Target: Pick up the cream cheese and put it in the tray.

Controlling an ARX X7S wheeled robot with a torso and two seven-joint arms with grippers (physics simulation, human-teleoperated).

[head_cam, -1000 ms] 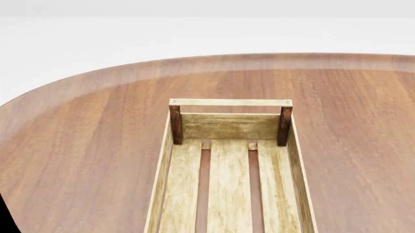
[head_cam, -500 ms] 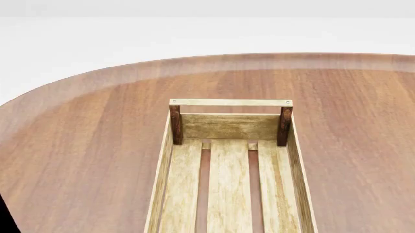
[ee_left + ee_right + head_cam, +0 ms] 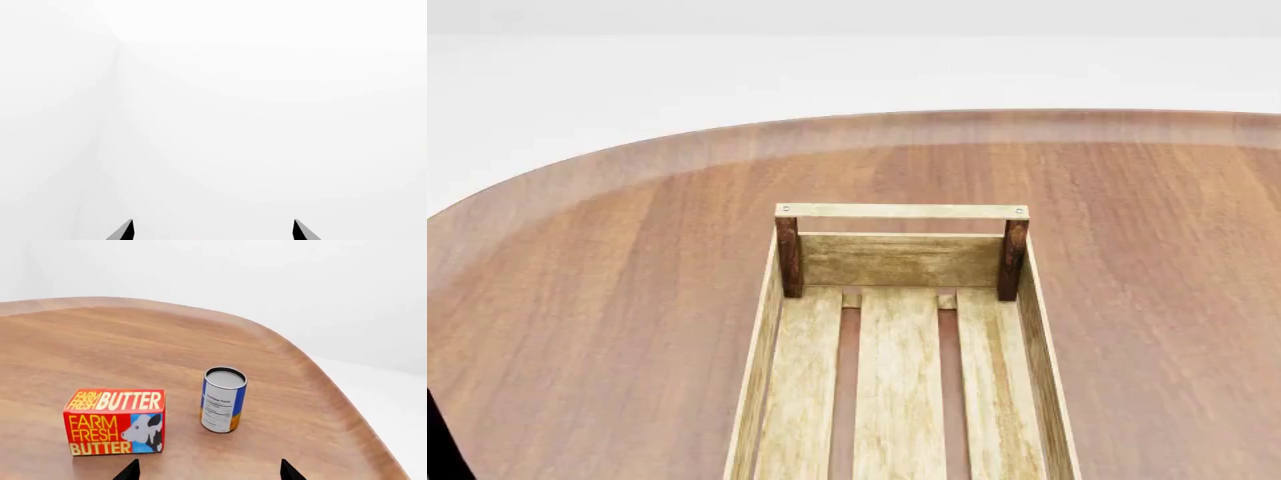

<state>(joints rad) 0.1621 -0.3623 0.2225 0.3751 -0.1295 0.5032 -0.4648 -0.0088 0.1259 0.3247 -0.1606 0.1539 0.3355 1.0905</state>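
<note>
Overhead: long slatted light-wood tray [image 3: 900,385] with dark corner posts, lying on a rounded, reddish wood-grain bench [image 3: 601,300]; cream cheese nowhere visible.
Left tool [image 3: 212,232] spread, dark tips against plain white, gripping nothing. Right tool [image 3: 209,474] parted and unladen over the bench beside a red-orange rectangular butter box [image 3: 115,421] and an upright blue-orange can [image 3: 223,399].

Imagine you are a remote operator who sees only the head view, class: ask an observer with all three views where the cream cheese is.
Operator: Cream cheese anywhere?
Observer: No view shows it. The right wrist view shows a butter box on the table.
Operator: Anything else there?
Observer: An upright can beside the box, apart from it.
Operator: Are the grippers holding anything?
Observer: No. The right gripper is open; so is the left gripper, facing blank white.
</note>
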